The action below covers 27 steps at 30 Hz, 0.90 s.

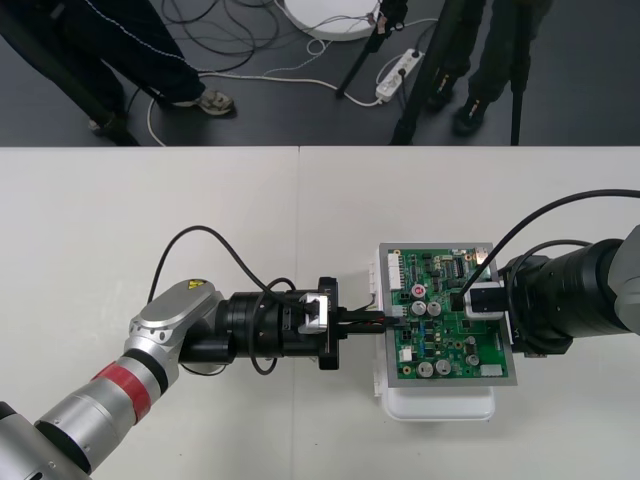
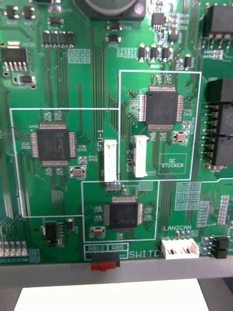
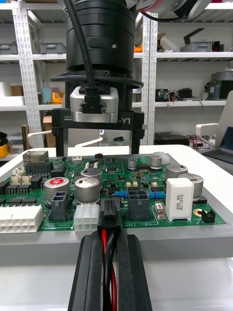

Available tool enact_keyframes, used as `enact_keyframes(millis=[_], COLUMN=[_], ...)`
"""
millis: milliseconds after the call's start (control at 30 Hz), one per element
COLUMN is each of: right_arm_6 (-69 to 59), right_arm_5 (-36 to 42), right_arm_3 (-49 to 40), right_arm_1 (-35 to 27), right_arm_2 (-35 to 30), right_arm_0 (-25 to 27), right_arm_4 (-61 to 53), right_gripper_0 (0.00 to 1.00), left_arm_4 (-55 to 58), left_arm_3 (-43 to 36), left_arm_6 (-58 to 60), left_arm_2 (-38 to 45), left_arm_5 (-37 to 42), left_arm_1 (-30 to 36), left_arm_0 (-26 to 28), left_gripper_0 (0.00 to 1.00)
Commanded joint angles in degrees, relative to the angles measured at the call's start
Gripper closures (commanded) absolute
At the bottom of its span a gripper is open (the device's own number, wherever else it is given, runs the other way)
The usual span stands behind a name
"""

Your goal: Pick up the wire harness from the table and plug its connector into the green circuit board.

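Observation:
The green circuit board [image 1: 445, 320] sits on its white base [image 1: 440, 408] right of the table's middle. My left gripper [image 1: 385, 316] reaches the board's left edge. It is shut [image 3: 109, 235] on the harness's red and black wires [image 3: 108, 252]. The black plug [image 3: 109, 214] stands at the board's edge [image 3: 145, 180] between a white connector [image 3: 86, 218] and a black socket [image 3: 137, 201]; I cannot tell if it is seated. My right gripper [image 1: 478, 300] points down just beyond the board's right edge, its fingers [image 3: 57, 141] wide apart and open. The right wrist view looks straight down on chips [image 2: 160, 108].
Bare pale table [image 1: 150, 220] lies to the left of and behind the board. A black cable [image 1: 200, 235] loops above my left wrist, and another [image 1: 540, 220] arcs over my right arm. Tall capacitors [image 3: 87, 187] and a white block [image 3: 179, 199] crowd the board near the plug.

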Motion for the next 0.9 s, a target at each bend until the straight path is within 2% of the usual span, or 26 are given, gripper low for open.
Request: enact_keyframes(millis=[33, 67, 100, 133, 167, 200, 900], right_arm_6=[-1.5, -1.3, -1.0, -0.9, -0.8, -0.7, 4.7], right_arm_5=[1.6, 1.6, 1.6, 1.6, 1.6, 1.6, 1.7], right_arm_3=[-0.5, -0.3, -0.1, -0.1, -0.1, -0.1, 2.7], right_arm_1=[1.3, 1.3, 1.3, 1.3, 1.3, 1.1, -2.0], right_arm_2=[-1.1, -1.2, -1.3, -1.3, -1.4, -1.6, -5.6], right_arm_0=[-1.8, -1.8, -1.8, -1.8, -1.8, -1.8, -1.7], right_arm_4=[-1.5, -1.6, -1.6, -1.5, -1.6, -1.7, -7.3], right_gripper_0=[0.00, 0.00, 0.00, 0.00, 0.00, 0.00, 0.00], left_arm_4=[-0.1, 0.1, 0.3, 0.6, 0.8, 1.1, 6.2], left_arm_3=[-0.8, -0.8, -0.8, -0.8, -0.8, -0.8, -0.9], left_arm_6=[-4.4, -4.4, -4.4, -4.4, -4.4, -4.4, -4.4], left_arm_2=[-1.2, -1.2, -1.2, -1.1, -1.2, -1.2, -1.1], left_arm_5=[1.5, 1.5, 1.4, 1.2, 1.2, 1.1, -1.3], left_arm_1=[-0.6, -0.5, -0.5, -0.5, -0.4, -0.2, 5.9], left_arm_0=[0.6, 0.6, 0.6, 0.5, 0.6, 0.6, 1.6], left_gripper_0=[1.00, 1.00, 0.86, 0.29, 0.04, 0.00, 0.00])
